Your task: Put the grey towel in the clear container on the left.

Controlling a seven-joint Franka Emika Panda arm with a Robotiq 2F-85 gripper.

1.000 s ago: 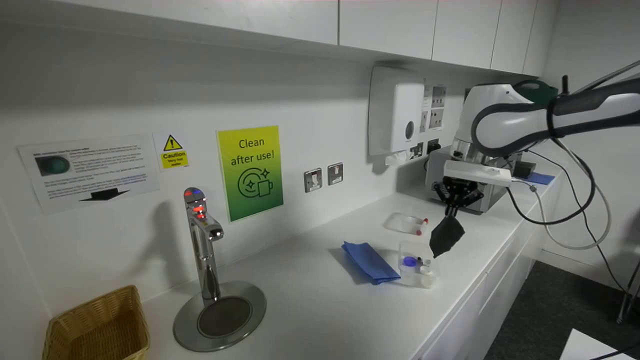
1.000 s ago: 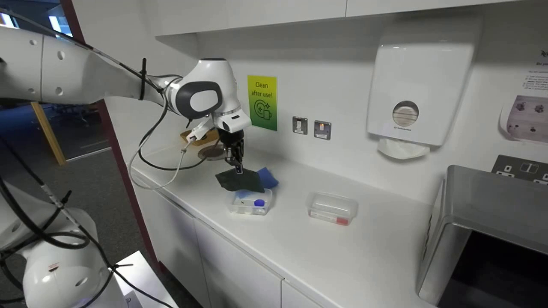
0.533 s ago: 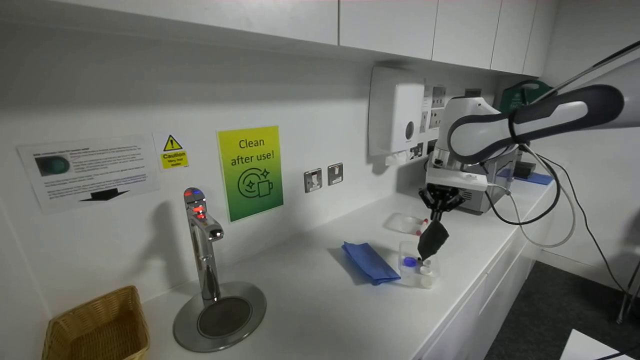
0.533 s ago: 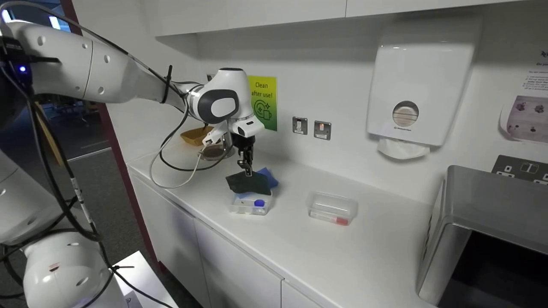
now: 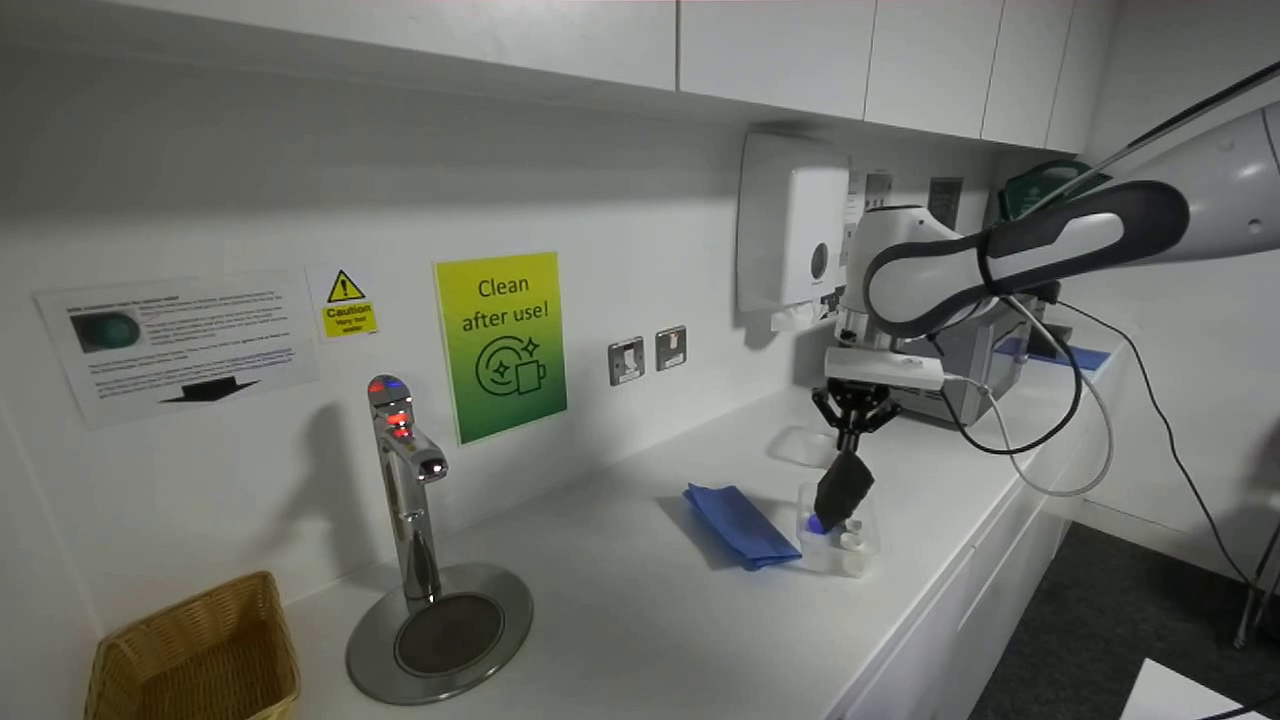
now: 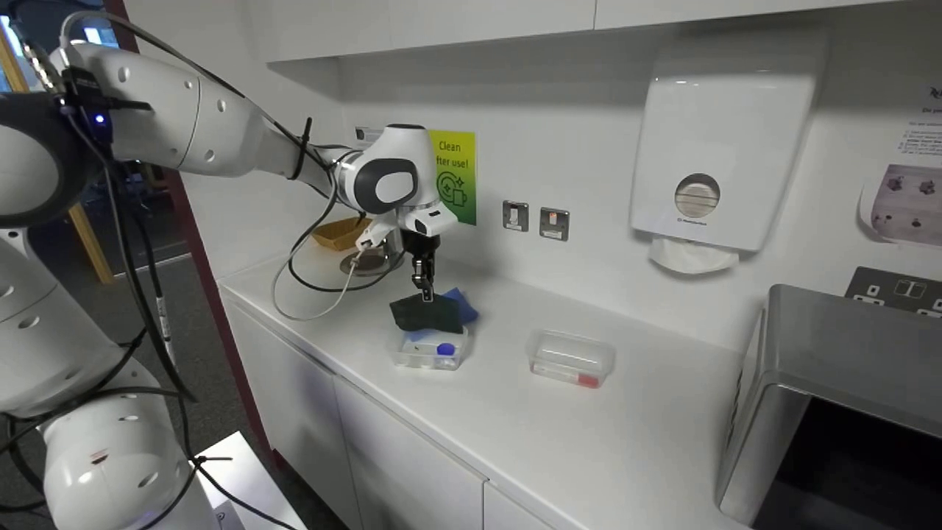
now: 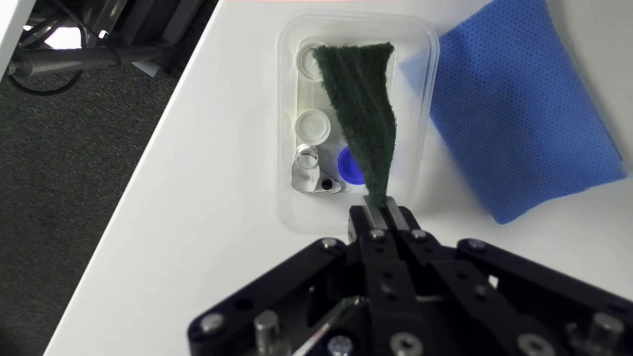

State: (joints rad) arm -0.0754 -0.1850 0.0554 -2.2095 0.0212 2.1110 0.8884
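Note:
The grey towel [image 7: 363, 99], a dark green-black cloth, hangs pinched at one end in my gripper [image 7: 380, 202], whose fingers are shut on it. Below it in the wrist view lies the clear container [image 7: 316, 217], holding a blue cap [image 7: 350, 167] and several whitish caps and small parts. The towel covers part of these. In both exterior views the towel [image 6: 425, 313] hangs beneath the gripper [image 5: 848, 446] at that container [image 6: 430, 362], the left-hand one in an exterior view. How much height separates towel and container is hard to tell.
A folded blue cloth [image 7: 524, 109] lies right beside the container, one corner touching its wall. Another clear container [image 6: 570, 353] with a red item stands farther along the counter, towards the grey metal appliance [image 6: 846, 338]. A tap [image 5: 405, 490] and wicker basket [image 5: 195, 650] stand at the opposite end.
My gripper has carried the towel along the counter and somewhat lower, bringing it farther over the container with the caps. The grip on the towel has stayed the same.

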